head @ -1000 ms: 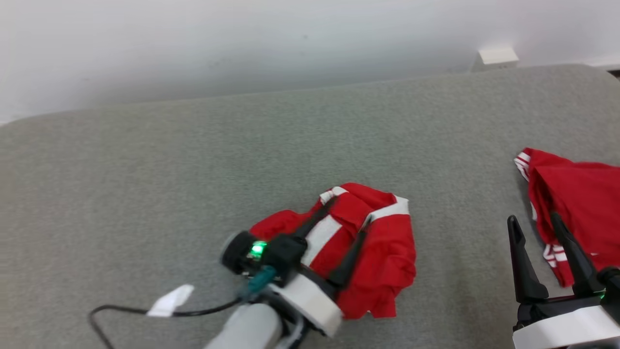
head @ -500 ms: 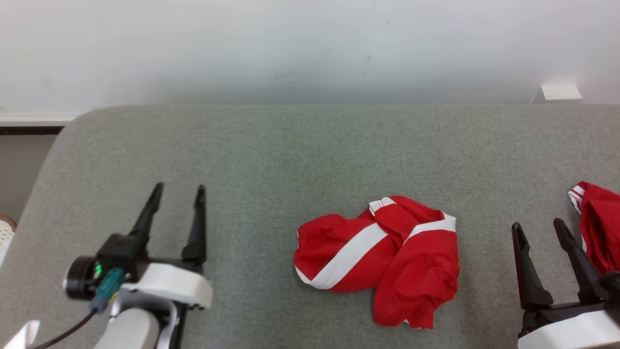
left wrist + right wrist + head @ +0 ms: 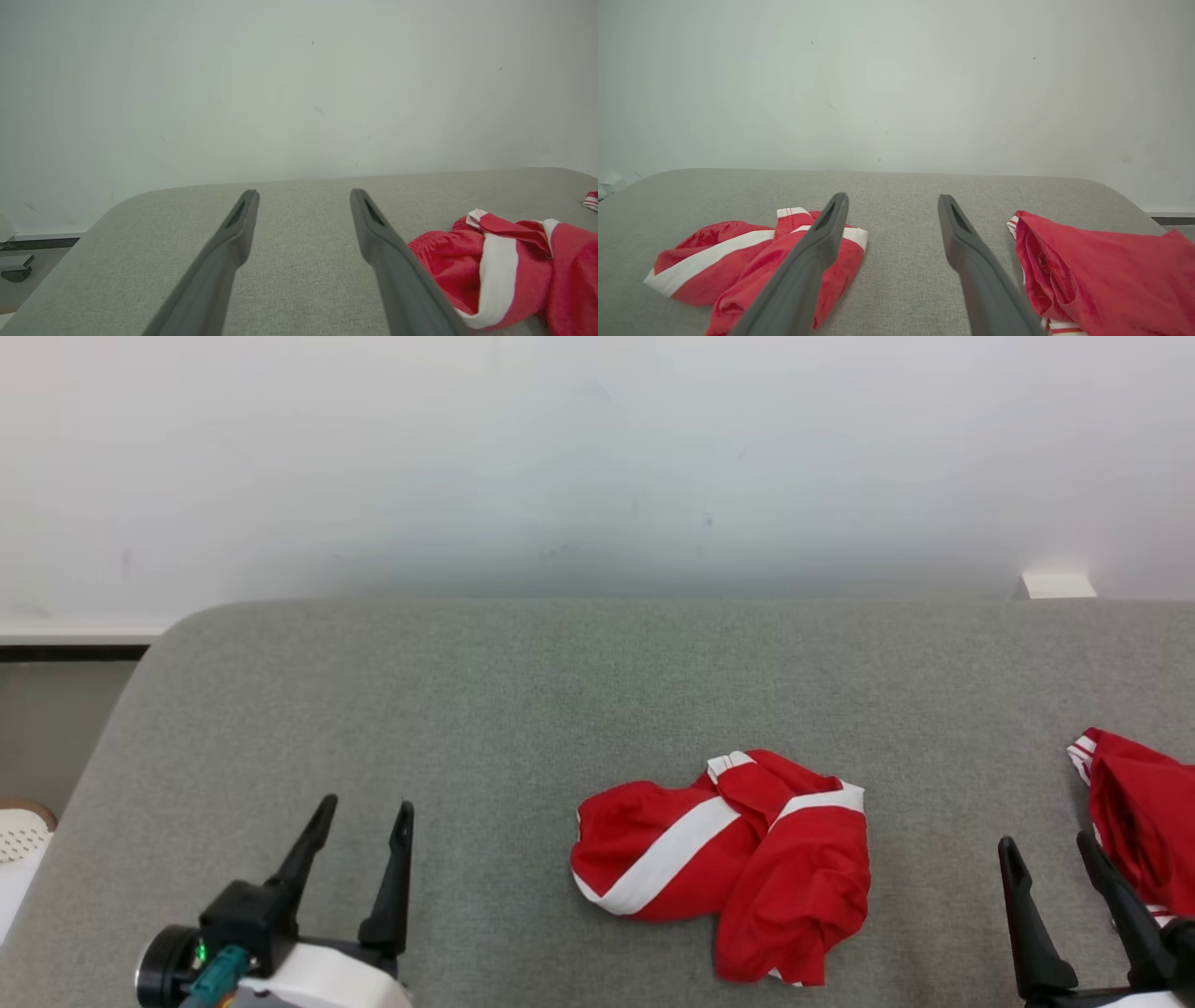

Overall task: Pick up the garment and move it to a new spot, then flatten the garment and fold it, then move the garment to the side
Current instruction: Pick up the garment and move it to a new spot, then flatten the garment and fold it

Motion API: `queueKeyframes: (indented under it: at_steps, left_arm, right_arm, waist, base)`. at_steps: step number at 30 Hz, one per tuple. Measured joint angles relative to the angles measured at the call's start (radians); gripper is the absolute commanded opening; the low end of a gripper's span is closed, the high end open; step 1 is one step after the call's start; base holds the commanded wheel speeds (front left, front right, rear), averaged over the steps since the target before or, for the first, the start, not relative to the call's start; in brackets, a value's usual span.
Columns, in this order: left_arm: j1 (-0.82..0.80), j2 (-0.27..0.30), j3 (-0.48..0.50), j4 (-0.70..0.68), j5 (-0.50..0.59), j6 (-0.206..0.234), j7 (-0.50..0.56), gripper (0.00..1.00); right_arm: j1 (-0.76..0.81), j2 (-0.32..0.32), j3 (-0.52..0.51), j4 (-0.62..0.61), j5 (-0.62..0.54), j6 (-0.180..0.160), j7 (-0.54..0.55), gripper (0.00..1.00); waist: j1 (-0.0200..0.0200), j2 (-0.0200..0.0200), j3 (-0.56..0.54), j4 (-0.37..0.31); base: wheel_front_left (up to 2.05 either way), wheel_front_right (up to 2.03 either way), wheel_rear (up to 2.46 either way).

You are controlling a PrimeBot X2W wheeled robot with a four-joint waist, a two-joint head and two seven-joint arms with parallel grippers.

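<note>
- The left gripper point(image 3: 366, 805) has its two dark fingers spread wide with nothing between them. It is poised over bare grey fabric, well to the left of the cloth.
- The right gripper point(image 3: 1046, 840) is the same, with its fingers parted and empty. From its own wrist camera, one finger crosses in front of the heap without gripping it.
- The garment point(image 3: 728, 868) lies between the two grippers, touching neither. It is a crumpled red bundle with broad white bands, bunched over itself, towards the near side of the grey padded surface point(image 3: 523, 709).
- A second red piece point(image 3: 1134, 821) with thin white striping at its hem lies just beyond the right gripper, at the surface's right end. The picture's edge cuts it off, so I can't say whether it is folded or merely dropped there.
- The pale wall point(image 3: 560, 476) stands behind it all.
- By my reckoning the job is in its early part. The garment sits in open space within reach of both arms, which looks like a working spot.
- Nothing about the garment is flat, though. No edge is squared and no crease is laid.
- Spreading it out, folding it and carrying it off to the side all look to be ahead.
</note>
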Motion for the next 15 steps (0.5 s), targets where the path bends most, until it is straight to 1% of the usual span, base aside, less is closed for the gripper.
queueKeyframes:
  at_steps: [6,15]
  left_arm:
    - [0.040,-0.001,-0.005,-0.008,-0.014,0.004,0.007,1.00]
    - [0.046,0.000,-0.007,-0.010,-0.019,0.009,0.008,1.00]
  right_arm:
    - [0.030,0.000,0.003,-0.010,0.011,0.000,0.010,1.00]
    - [0.032,0.001,0.011,-0.018,0.011,0.000,0.018,1.00]
  waist:
    - [0.0000,0.0000,-0.033,-0.004]
    - [0.0000,0.0000,-0.036,-0.001]
  base:
    - [0.00,0.00,0.00]
    - [0.00,0.00,0.00]
